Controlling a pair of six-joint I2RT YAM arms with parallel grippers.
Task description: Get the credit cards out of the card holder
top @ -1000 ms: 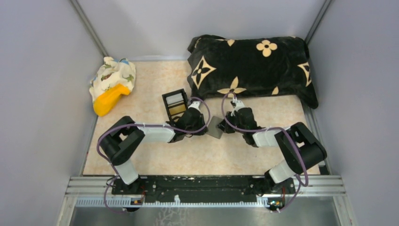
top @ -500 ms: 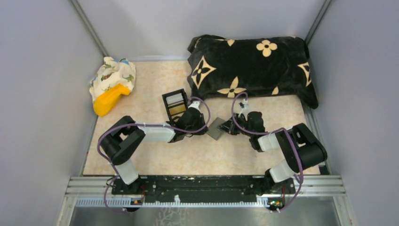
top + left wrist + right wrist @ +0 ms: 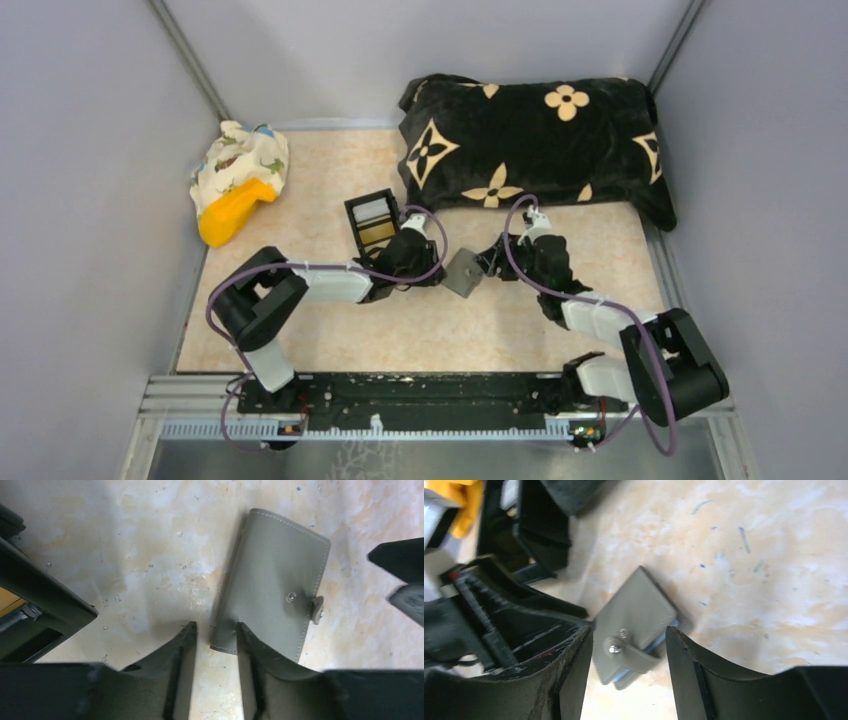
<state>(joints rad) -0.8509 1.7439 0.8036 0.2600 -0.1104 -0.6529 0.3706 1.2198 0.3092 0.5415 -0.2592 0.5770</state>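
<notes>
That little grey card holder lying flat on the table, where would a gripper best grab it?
Probably by the strap end. The card holder lies flat, so its faces offer nothing to pinch, but its snap strap sticks out past one edge. The right gripper hovers just off that end, jaws open, so coming from that side suits.

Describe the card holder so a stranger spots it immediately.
Start at the black flower-patterned pillow at the back. In front of it, on the table, lies the card holder: a flat grey sleeve with a snap tab, unlike the compartmented black box to its left.
</notes>
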